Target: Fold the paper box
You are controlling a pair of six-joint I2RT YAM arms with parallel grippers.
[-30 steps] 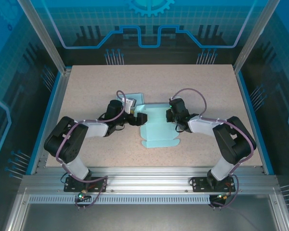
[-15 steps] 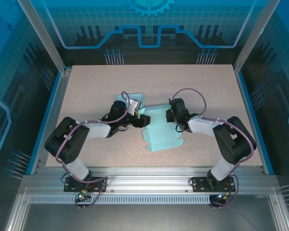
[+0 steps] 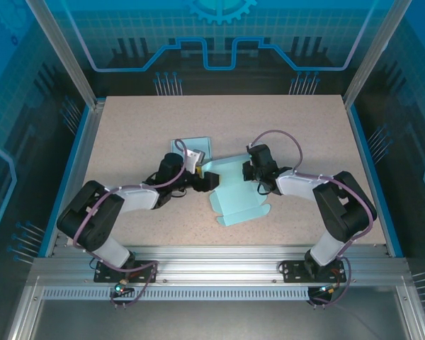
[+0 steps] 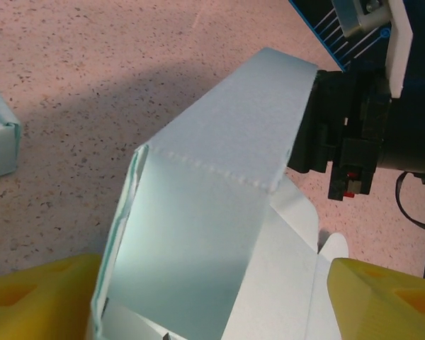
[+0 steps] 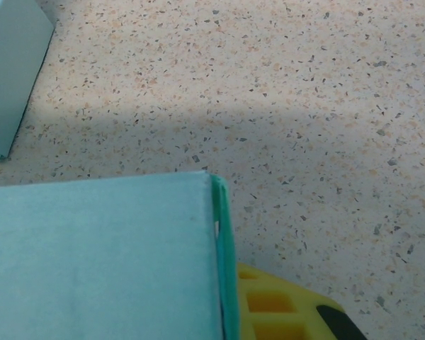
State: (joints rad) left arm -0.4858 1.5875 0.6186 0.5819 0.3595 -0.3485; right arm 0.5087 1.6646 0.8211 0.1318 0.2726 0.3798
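Since a moment ago the paper box (image 3: 237, 197) has turned a little on the desk (image 3: 312, 127), so its near flap now lies at a slight slant instead of lying square to the near edge. The left arm's elbow has also dropped toward the near left corner. The box is an unfolded blank of pale card, about midway between the left and right edges.

The left hand (image 3: 210, 178) sits at the box's left side. Its yellow fingers (image 4: 35, 297) are spread to either side of a panel that rises along a perforated crease. I cannot tell whether they press on it yet; the hand looks placed to tip that wall upright.

The right hand (image 3: 249, 170) is pressed together, pinching the far end of the same panel. That probably anchors the card so the crease bends rather than the sheet sliding.

A small folded box (image 3: 195, 146) lies just behind the left hand, toward the far edge and apart from the work.
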